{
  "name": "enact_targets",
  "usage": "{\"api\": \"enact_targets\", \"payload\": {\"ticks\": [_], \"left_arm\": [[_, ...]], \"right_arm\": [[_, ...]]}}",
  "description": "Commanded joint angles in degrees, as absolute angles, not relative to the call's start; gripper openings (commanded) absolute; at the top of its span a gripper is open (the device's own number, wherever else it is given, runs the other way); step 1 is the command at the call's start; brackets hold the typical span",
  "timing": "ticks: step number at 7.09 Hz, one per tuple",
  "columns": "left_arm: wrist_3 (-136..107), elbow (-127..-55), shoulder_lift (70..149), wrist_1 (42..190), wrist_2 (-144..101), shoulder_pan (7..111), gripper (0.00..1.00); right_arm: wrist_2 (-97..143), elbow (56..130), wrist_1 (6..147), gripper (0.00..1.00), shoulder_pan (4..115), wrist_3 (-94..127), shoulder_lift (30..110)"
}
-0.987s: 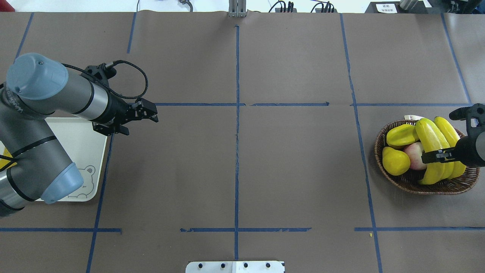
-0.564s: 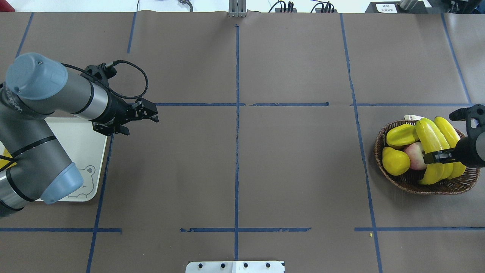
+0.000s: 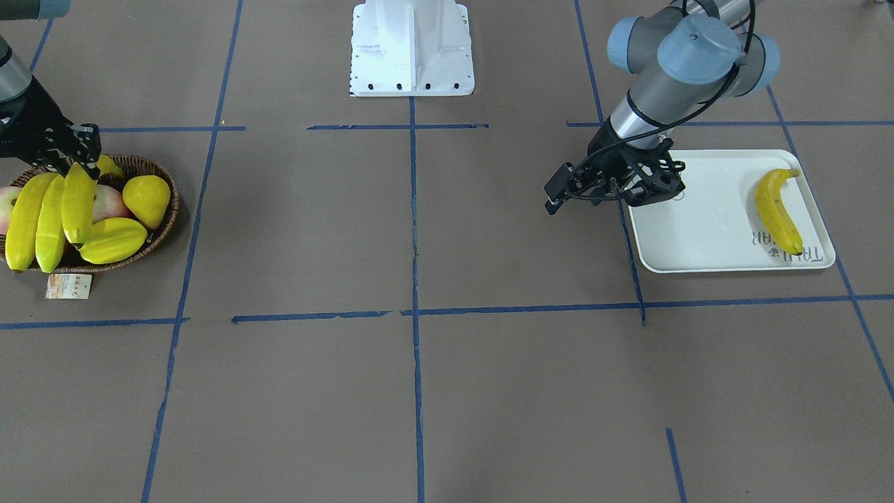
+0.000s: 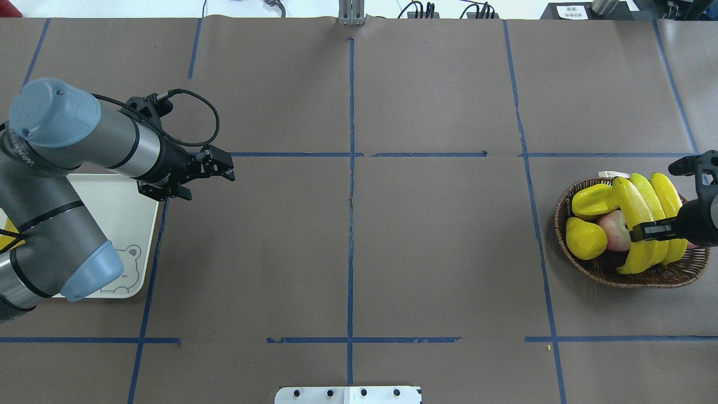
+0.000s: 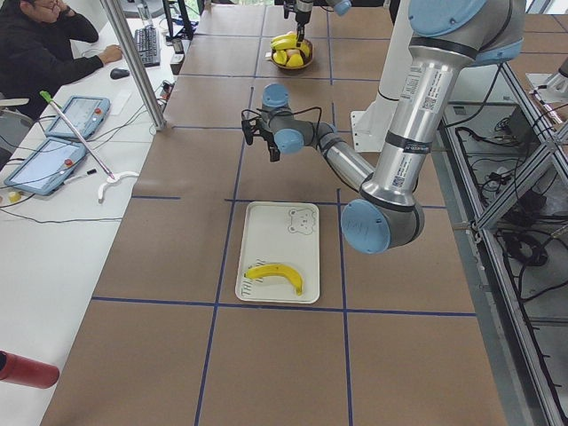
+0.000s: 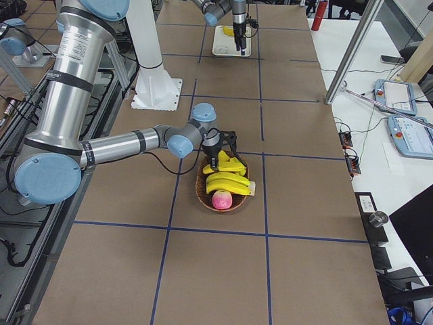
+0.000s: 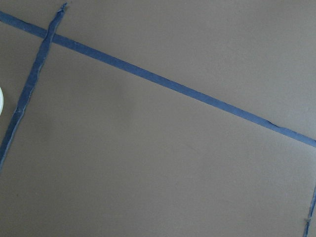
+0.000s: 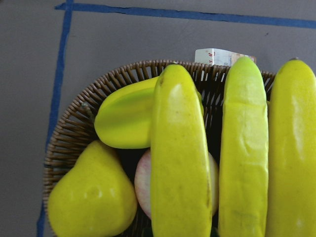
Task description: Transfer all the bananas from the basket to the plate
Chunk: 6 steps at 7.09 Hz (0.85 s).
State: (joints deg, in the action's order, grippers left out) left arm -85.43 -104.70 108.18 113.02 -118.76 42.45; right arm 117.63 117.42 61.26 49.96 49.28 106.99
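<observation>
Three bananas lie side by side in the wicker basket at the bench's right end, beside a star fruit, a pear and two pink apples. My right end effector is clamped across the banana nearest those fruits. A fourth banana lies alone on the pale plate, well apart at the left end, and my left end effector hovers over bare bench just beside that plate; its fingers are wide apart.
</observation>
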Motion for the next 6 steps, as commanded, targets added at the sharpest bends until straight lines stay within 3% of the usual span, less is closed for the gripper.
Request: {"api": "enact_targets", "payload": {"ticks": [1,3,6], "left_arm": [[-85.43,-104.76,108.19,113.03,-118.74,42.45,0.99],[-85.52,-105.29,108.37,113.03,-118.74,42.45,0.99],[-90.67,-104.77,113.71,118.0,-118.83,41.76,0.99]], "right_arm": [[130.1,120.4,61.26,0.0,58.67,48.96,106.61],[139.71,120.77,61.26,0.0,61.61,48.78,99.63],[136.87,115.85,60.38,0.01,52.6,60.3,81.26]]}}
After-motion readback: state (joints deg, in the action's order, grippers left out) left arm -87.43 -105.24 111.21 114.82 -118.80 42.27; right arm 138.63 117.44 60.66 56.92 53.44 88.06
